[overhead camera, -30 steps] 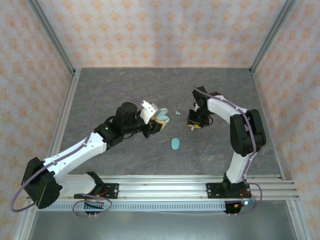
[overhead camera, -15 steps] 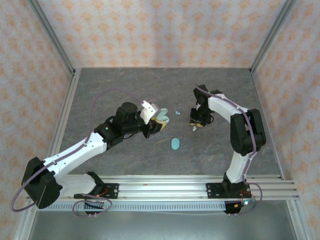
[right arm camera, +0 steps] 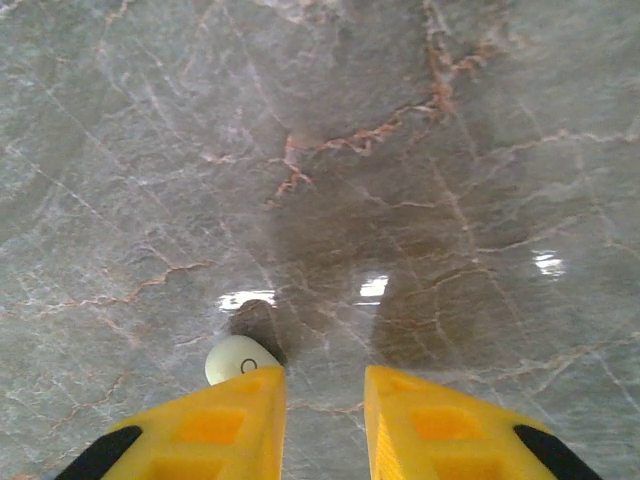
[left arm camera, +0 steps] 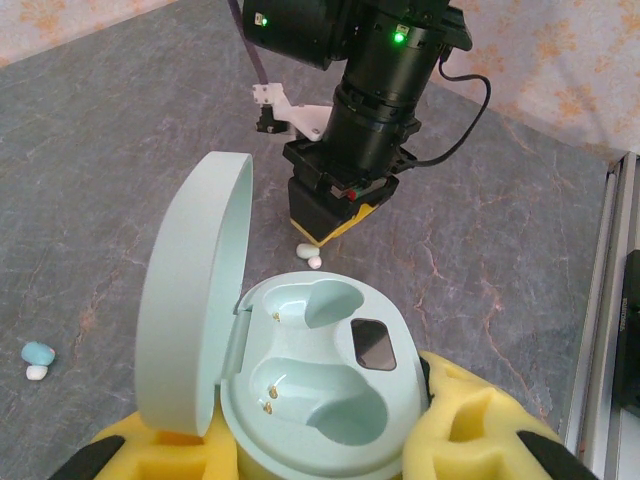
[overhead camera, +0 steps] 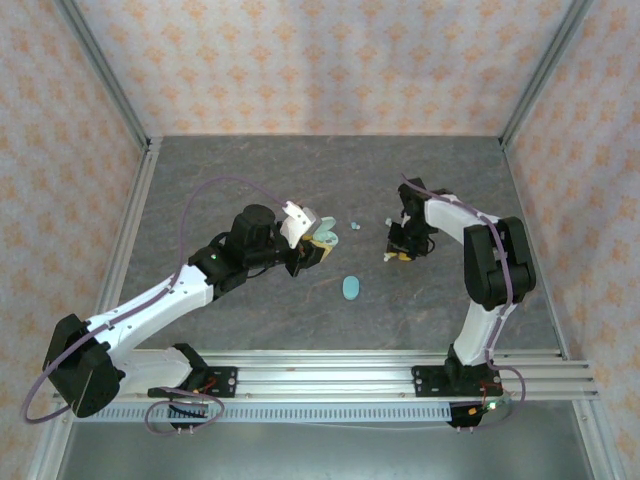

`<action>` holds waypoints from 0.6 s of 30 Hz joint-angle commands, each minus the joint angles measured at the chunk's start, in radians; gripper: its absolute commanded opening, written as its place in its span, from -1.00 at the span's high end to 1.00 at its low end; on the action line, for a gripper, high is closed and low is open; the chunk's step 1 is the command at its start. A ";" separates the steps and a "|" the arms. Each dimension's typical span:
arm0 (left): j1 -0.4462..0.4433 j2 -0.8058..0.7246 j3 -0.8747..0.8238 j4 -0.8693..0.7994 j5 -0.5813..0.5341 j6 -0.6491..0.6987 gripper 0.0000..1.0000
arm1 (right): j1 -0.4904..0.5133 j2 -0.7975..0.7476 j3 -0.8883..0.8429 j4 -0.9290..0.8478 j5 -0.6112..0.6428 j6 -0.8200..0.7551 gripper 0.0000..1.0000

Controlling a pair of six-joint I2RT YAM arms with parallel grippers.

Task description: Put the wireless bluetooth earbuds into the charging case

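My left gripper point(overhead camera: 318, 246) is shut on the open mint-green charging case point(left arm camera: 330, 385), its yellow pads point(left arm camera: 480, 425) on either side of the base. The lid point(left arm camera: 195, 300) stands up on the left and both wells are empty. My right gripper point(right arm camera: 325, 420) points straight down at the table, open by a narrow gap with nothing between its fingers. A whitish earbud point(right arm camera: 238, 358) lies just outside its left fingertip; in the left wrist view this earbud point(left arm camera: 309, 255) sits under the right gripper point(left arm camera: 325, 225). Another light-blue earbud point(left arm camera: 38, 354) lies farther left, the same earbud point(overhead camera: 353, 226) as in the top view.
A closed mint oval case point(overhead camera: 350, 288) lies on the grey marble table point(overhead camera: 250, 180) in front of the two grippers. A tiny pale speck point(overhead camera: 387, 221) lies behind the right gripper, too small to identify. Patterned walls and metal posts point(overhead camera: 525, 90) fence the table.
My right gripper has shifted a little to the right and toward the near edge, its jaws narrowing slightly. The left arm and the case have stayed put.
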 commanded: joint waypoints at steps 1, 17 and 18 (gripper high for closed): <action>-0.001 0.000 0.008 -0.022 -0.021 0.025 0.87 | -0.002 0.011 -0.022 0.035 -0.024 -0.006 0.45; -0.001 0.024 0.027 -0.027 -0.013 0.027 0.87 | -0.004 -0.084 -0.032 0.039 -0.073 -0.102 0.50; -0.001 0.024 0.027 -0.026 -0.013 0.025 0.86 | -0.004 -0.081 -0.033 0.044 -0.090 -0.115 0.50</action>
